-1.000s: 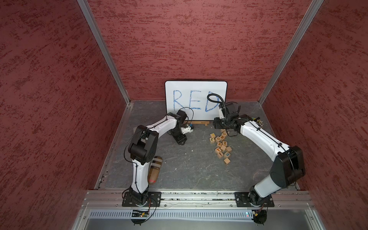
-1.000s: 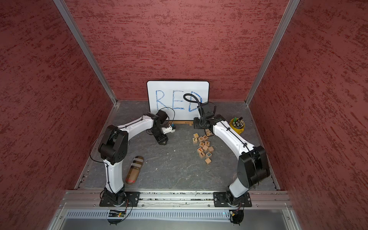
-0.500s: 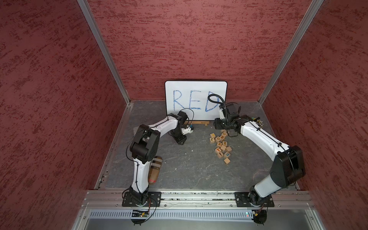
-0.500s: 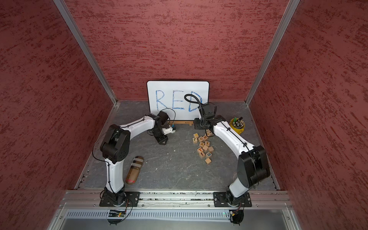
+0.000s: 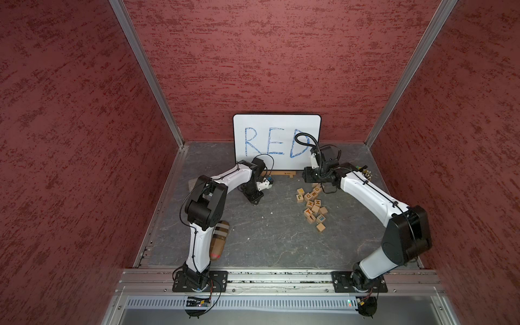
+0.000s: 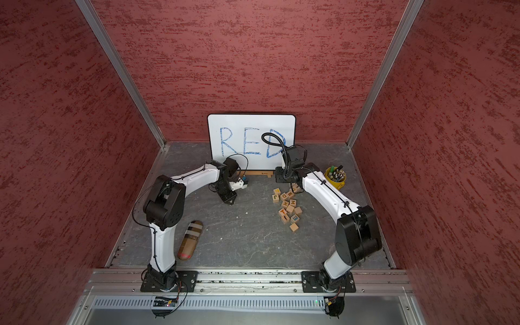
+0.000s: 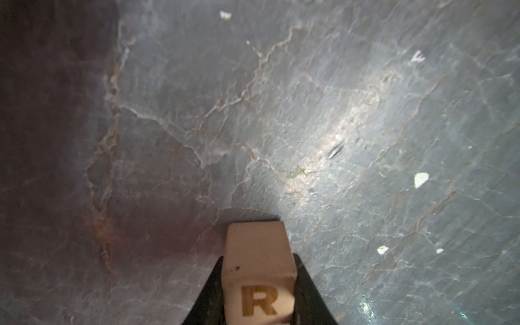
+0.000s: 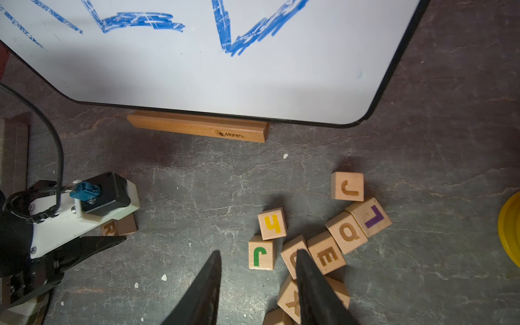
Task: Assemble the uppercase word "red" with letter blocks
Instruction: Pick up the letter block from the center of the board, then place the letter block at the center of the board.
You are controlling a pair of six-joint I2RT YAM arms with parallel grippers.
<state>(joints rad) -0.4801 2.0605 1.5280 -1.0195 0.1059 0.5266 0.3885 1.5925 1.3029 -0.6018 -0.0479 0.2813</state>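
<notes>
Robot lab test cell: red partition walls [image 5: 267,56] and aluminium frame rail [image 5: 281,277]

Counting letter blocks [image 5: 311,203]: fourteen or so in the loose pile, a few half hidden, so that tally is rough. Add one R block [image 7: 260,270] off on its own. One whiteboard [image 5: 277,135], one wooden ledge [image 8: 197,126], one yellow marker cup [image 6: 334,177], one striped brown pouch [image 6: 190,239].

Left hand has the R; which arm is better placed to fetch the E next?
Right. The right hand is open over the block pile, its fingertips well above the E block. The left hand is shut on the R block, well apart from the pile.
</notes>
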